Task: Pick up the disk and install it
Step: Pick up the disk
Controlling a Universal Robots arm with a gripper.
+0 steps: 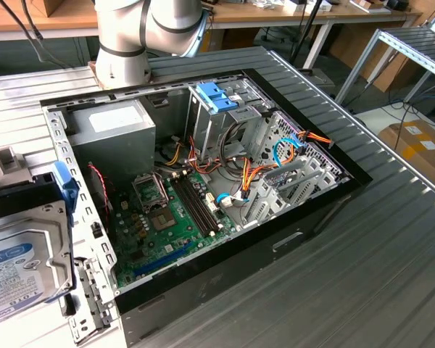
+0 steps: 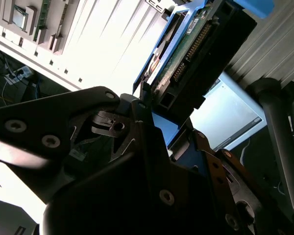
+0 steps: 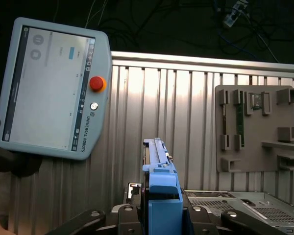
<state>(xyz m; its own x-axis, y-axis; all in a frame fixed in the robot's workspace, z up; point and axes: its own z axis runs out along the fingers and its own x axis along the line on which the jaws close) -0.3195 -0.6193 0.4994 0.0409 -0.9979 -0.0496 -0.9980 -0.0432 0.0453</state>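
Observation:
The disk (image 1: 22, 268) hangs at the exterior view's lower left, outside the open computer case (image 1: 304, 217). Its white-and-blue label faces up, and a blue side rail (image 1: 65, 190) runs along the edge nearest the case. In the first wrist view the disk (image 3: 159, 191) stands edge-on, blue tab toward the camera, with my gripper (image 3: 161, 213) shut on it from both sides. In the second wrist view its green circuit board and connector (image 2: 191, 49) show, and a black finger (image 2: 137, 115) presses against its blue rail.
Inside the case are a grey power-supply box (image 1: 112, 127), a green motherboard (image 1: 167, 217), orange and yellow cables, and a drive bay with a light-blue latch (image 1: 217, 98). On the ribbed metal table (image 3: 186, 98) lies a grey fixture plate (image 3: 257, 129), and a teach pendant juts out past the table's edge.

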